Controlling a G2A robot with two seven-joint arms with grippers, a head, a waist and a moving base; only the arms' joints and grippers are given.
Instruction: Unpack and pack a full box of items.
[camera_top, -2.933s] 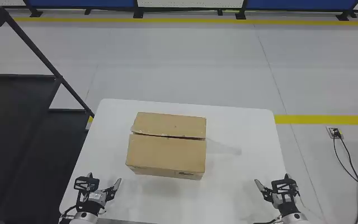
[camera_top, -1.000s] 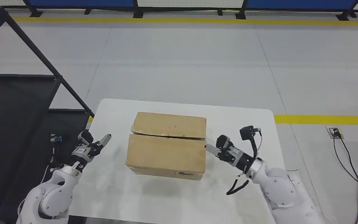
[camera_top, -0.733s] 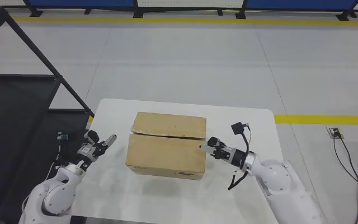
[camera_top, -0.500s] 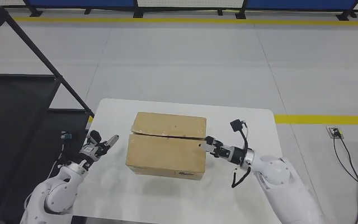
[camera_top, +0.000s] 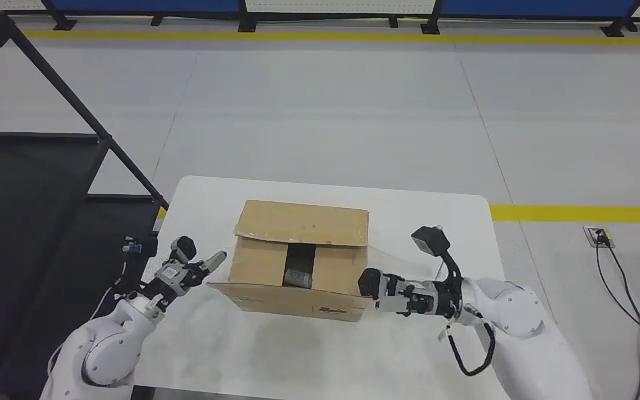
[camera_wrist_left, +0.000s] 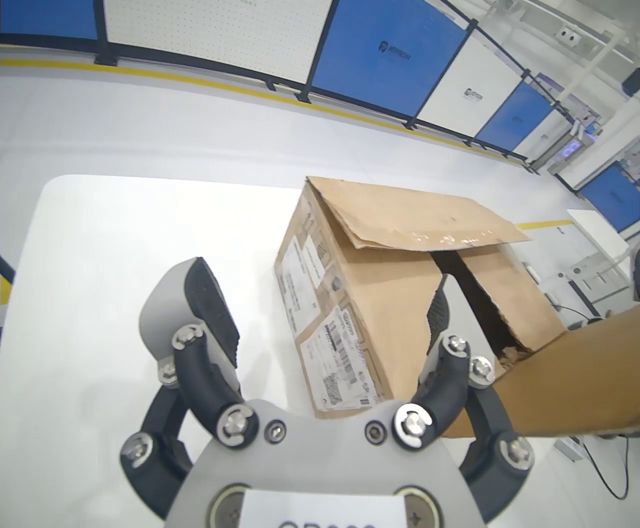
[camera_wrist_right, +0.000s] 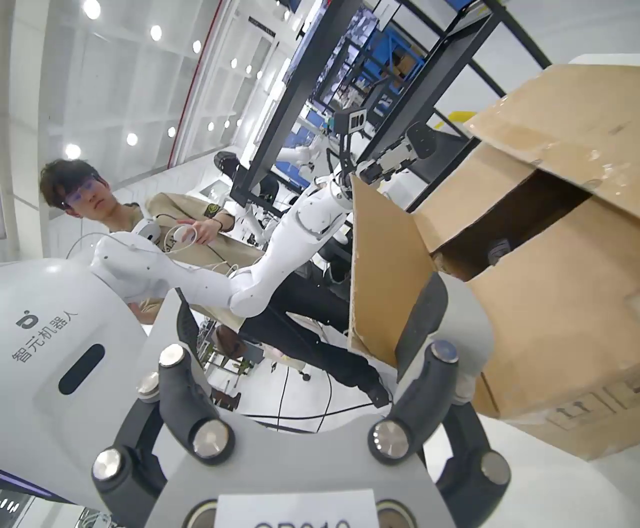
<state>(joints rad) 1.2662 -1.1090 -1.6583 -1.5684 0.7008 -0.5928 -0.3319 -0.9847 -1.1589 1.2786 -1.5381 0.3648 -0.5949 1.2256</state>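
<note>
The white table (camera_top: 440, 230) was placed on a pale grey floor (camera_top: 330, 110), in the lower middle of the top view. A yellow line (camera_top: 300, 36) was drawn along the upper edge of the frame, under blue panels (camera_top: 520, 6). A black beam (camera_top: 70, 100) was slanted across the upper left.

The box (camera_top: 258, 262) was set at the middle of the table. Its far flap (camera_top: 300, 222) was tilted over the opening. Its near flap (camera_top: 285, 297) was folded outward, and a dark item (camera_top: 299, 268) was seen in the gap.

The left gripper (camera_top: 205, 262) was held at the left end of the near flap, its fingers spread and nothing gripped. The right gripper (camera_top: 366, 284) was held at the right end, also spread wide, with the flap's edge lying against one pad (camera_wrist_right: 430, 305).

The top of the box was given by the top view. Its side, with printed labels (camera_wrist_left: 335, 350), was given by the left wrist view. Ceiling lights (camera_wrist_right: 131, 139) and a black rack (camera_wrist_right: 310, 80) were given by the right wrist view.
</note>
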